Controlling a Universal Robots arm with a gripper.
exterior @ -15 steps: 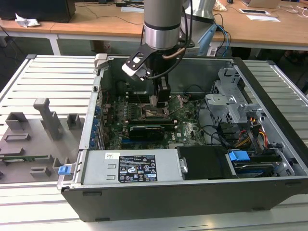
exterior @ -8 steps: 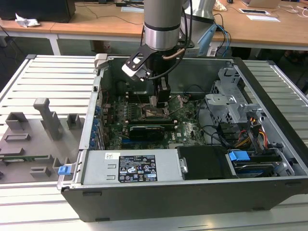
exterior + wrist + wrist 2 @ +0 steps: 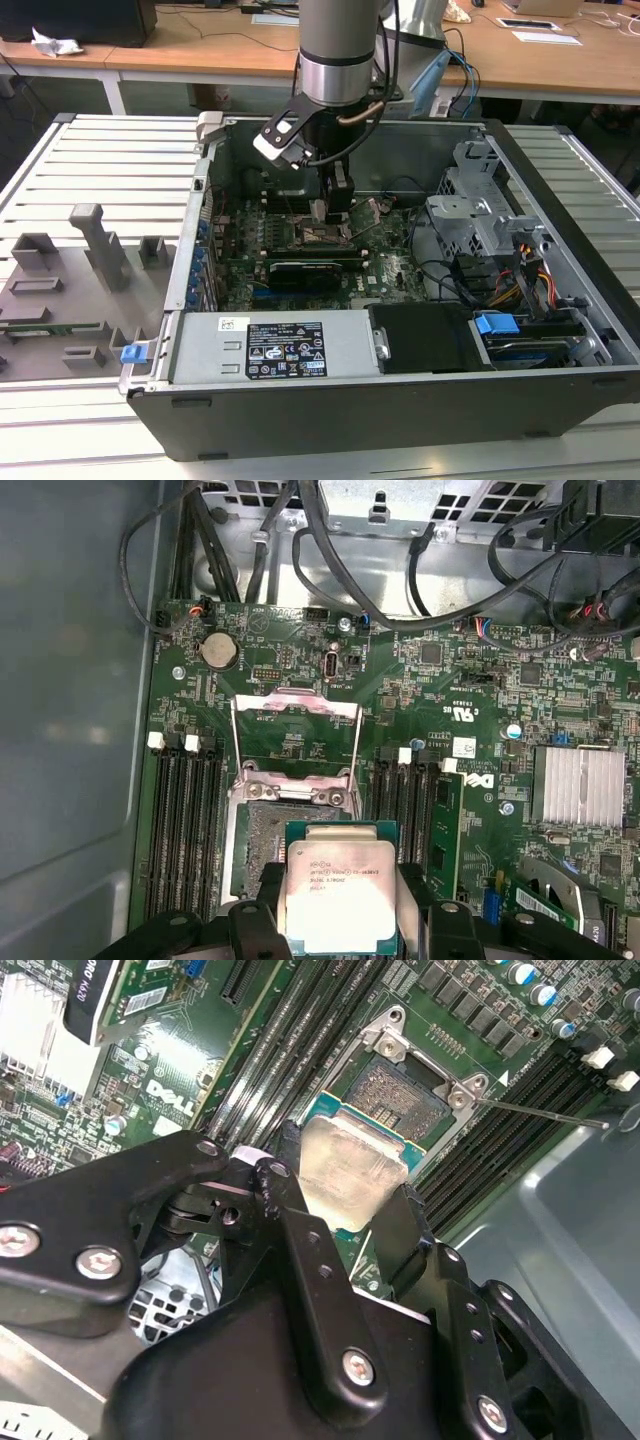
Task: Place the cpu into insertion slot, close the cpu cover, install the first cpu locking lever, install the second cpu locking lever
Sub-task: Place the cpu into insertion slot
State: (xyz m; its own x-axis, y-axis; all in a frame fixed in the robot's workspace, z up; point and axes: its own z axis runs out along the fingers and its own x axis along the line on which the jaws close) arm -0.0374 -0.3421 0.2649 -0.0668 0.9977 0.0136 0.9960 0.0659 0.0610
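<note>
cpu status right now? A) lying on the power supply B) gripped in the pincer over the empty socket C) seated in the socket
B: the pincer is shut on the chip over the socket, whose contacts are bare; the cover stands open.

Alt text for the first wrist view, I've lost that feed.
The gripper holds the cpu by two opposite edges, partly overlapping the empty insertion slot on the green board. The cpu cover stands raised open beyond it, with memory slots on either side.

The small square silver-grey cpu (image 3: pixel 350 1175) had a dull, smeared metal top; the black fingers (image 3: pixel 400 1225) looked matt.
</note>
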